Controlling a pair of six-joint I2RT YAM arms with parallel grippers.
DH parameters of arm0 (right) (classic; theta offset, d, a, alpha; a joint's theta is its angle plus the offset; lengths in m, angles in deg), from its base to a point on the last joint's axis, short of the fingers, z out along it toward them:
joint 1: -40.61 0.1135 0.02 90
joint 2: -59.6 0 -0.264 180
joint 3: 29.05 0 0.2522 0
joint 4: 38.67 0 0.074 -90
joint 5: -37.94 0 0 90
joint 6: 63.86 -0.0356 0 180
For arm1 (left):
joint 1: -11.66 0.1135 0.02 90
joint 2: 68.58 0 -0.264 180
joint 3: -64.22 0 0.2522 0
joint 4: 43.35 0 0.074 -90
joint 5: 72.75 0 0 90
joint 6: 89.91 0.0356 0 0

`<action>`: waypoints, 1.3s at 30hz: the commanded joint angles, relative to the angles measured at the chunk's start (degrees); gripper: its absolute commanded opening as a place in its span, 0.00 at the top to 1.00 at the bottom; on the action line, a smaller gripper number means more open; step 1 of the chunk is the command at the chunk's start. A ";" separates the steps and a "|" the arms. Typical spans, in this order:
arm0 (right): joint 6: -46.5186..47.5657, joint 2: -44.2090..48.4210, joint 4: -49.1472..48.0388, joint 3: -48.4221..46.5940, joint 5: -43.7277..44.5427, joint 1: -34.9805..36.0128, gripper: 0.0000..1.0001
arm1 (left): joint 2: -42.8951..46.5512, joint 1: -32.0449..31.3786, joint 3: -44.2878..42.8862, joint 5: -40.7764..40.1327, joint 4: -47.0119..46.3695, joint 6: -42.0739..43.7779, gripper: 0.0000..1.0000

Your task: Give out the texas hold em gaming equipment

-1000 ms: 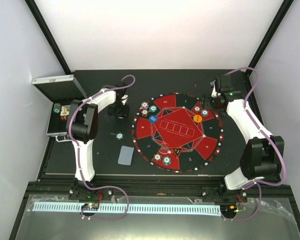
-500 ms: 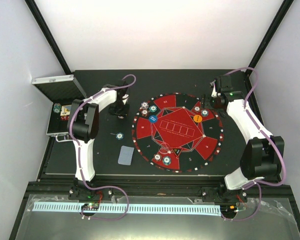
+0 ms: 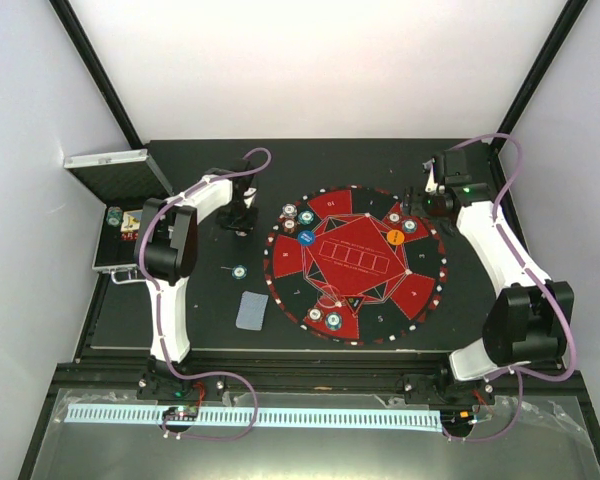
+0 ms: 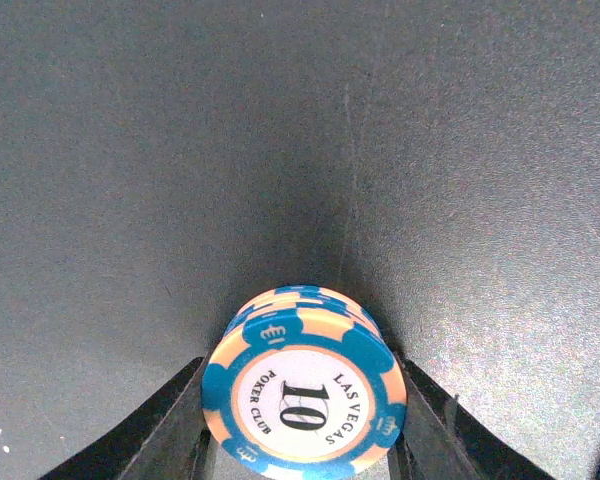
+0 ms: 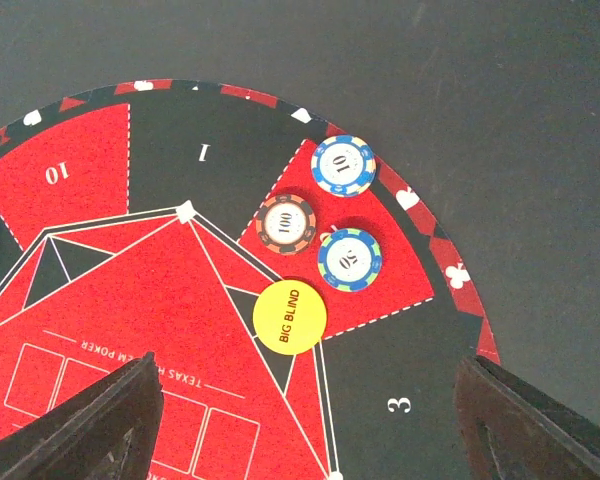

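Top: left gripper [image 3: 242,218] low on bare table [image 3: 210,295], just left of mat [image 3: 420,300]; right gripper [image 3: 417,203] over mat's far-right edge.
Left wrist: fingers [image 4: 165,430] closed on blue chip stack [image 4: 305,400]; stack flat, face up, squarely between them.
Right wrist: jaws wide, nothing held, above placed stacks [image 5: 287,225] and button [image 5: 290,318].
Likely next: lift, carry right to mat; left arm nearer.

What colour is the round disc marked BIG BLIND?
The disc is yellow; the right wrist view shows it best.
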 commanded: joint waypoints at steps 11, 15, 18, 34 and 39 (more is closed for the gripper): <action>0.01 2.31 0.33 -0.07 1.15 -0.29 0.19 | 8.63 -0.75 4.94 1.81 -2.13 0.33 0.75; 0.03 2.58 0.35 0.19 1.28 -0.29 0.19 | 11.31 -1.70 6.44 2.53 -2.22 -0.60 0.76; 0.09 2.76 0.00 0.71 1.38 -0.28 0.19 | 14.53 -3.91 10.00 3.38 -2.87 -1.94 0.76; 0.05 5.31 -2.59 5.11 2.34 -0.30 0.19 | 30.90 -34.56 27.32 5.81 -7.90 -17.08 0.76; -0.37 6.59 -3.26 6.32 2.25 -0.31 0.19 | 27.63 -42.83 22.75 5.95 -9.40 -20.28 0.76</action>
